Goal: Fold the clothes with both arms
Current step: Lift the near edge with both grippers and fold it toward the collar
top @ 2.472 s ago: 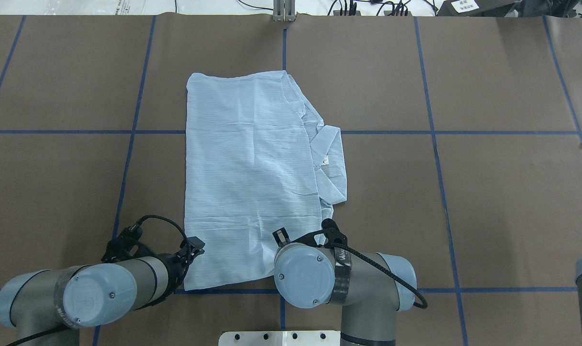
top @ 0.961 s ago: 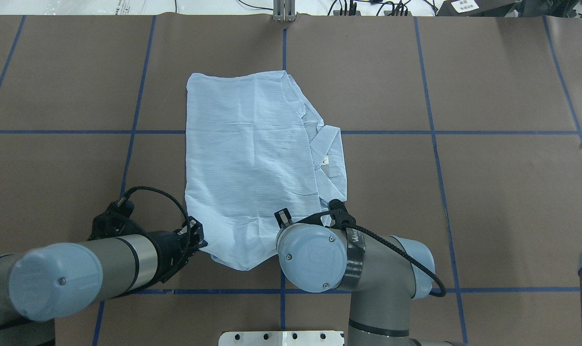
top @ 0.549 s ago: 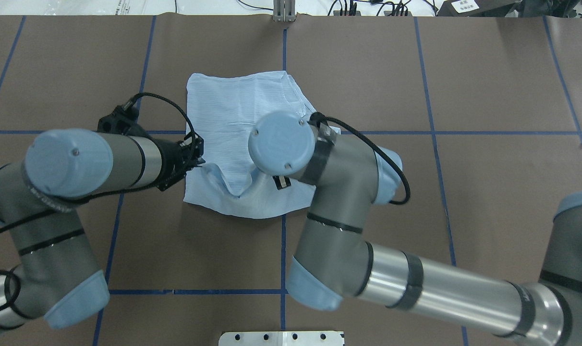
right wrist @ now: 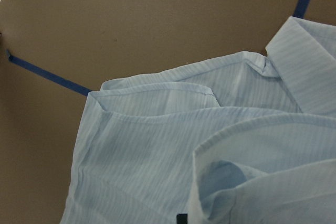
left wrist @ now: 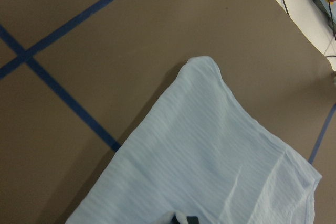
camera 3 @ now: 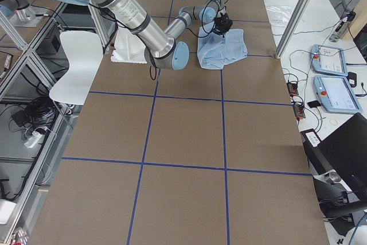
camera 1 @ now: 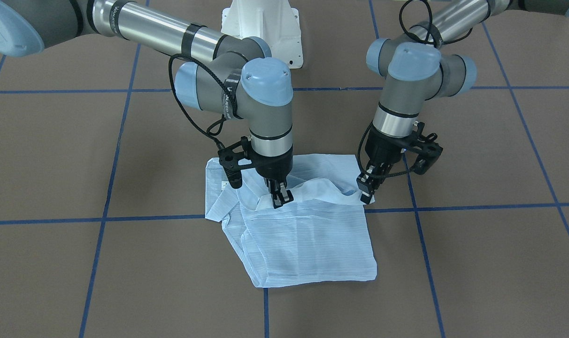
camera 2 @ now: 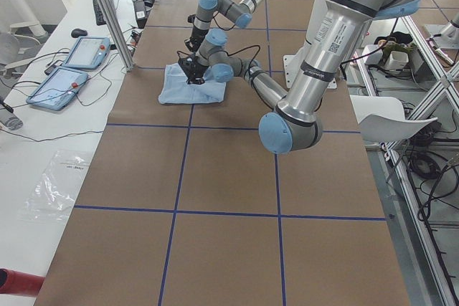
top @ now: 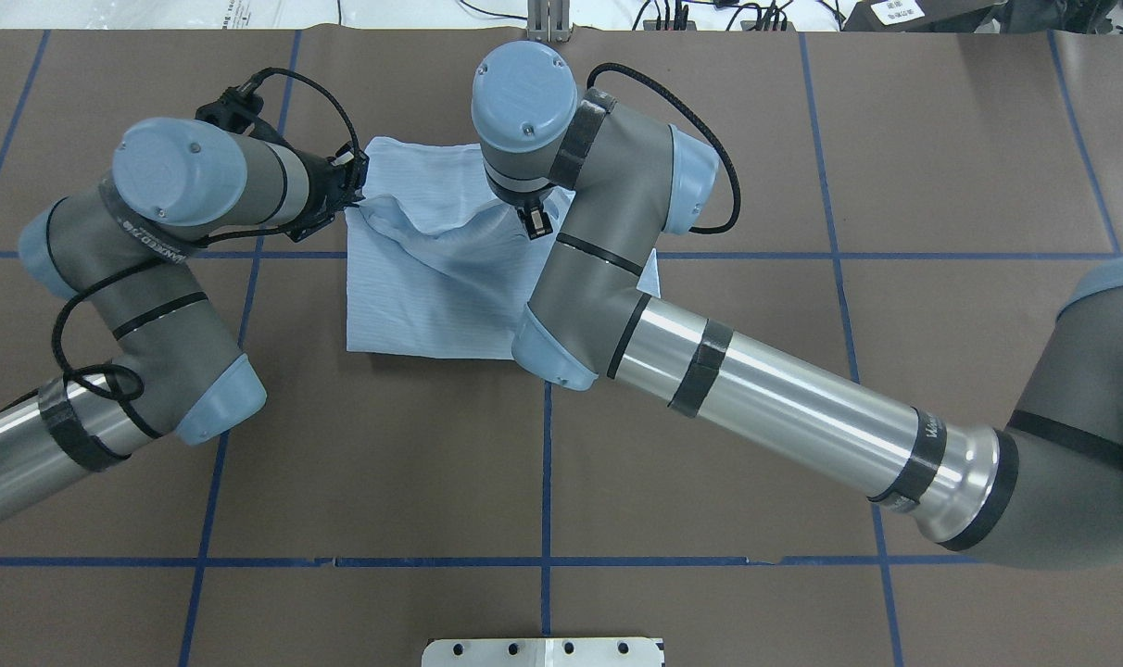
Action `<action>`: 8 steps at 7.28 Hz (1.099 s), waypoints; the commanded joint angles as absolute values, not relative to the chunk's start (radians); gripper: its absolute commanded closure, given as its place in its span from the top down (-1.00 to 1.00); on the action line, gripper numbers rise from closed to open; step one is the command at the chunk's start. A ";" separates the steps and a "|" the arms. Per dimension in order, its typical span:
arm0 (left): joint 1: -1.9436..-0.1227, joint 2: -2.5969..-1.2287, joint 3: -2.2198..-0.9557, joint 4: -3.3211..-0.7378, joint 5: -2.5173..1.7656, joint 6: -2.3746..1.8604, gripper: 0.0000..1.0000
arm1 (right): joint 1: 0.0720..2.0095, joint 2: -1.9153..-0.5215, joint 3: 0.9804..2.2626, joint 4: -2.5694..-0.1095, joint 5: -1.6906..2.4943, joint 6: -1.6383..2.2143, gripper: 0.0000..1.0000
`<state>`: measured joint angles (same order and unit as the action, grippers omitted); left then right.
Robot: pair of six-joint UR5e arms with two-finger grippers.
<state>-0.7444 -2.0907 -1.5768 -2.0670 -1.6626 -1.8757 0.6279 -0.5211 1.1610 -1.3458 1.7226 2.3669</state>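
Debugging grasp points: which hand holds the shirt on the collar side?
The right hand, pinching fabric near the collar; the left hand grips the plain opposite corner of the shirt.

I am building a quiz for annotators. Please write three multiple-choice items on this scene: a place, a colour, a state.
1. Where does the shirt lie?
A. on a chair
B. on the brown table
C. on a shelf

2. What colour is the shirt?
A. red
B. black
C. light blue

3. How do the left gripper and right gripper stand?
A. both shut on the shirt
B. both open, apart from it
C. one out of view

Key: B, it rests on the brown cover; C, pale blue fabric shows; A, each pinches a raised edge.
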 commanded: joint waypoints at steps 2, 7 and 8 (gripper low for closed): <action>-0.793 -2.200 -1.324 -2.222 -1.663 -1.842 -1.00 | 0.656 -0.492 1.011 -1.226 1.724 2.349 -1.00; -0.861 -2.321 -1.160 -2.287 -1.718 -1.780 -1.00 | 0.735 -0.462 0.912 -1.166 1.770 2.304 -1.00; -0.859 -2.345 -1.123 -2.292 -1.718 -1.779 -1.00 | 0.735 -0.457 0.884 -1.140 1.761 2.304 -1.00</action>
<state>-0.8575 -2.3226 -1.1694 -2.2759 -1.7163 -1.7884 0.7326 -0.4655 0.9263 -1.1770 1.7685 2.3056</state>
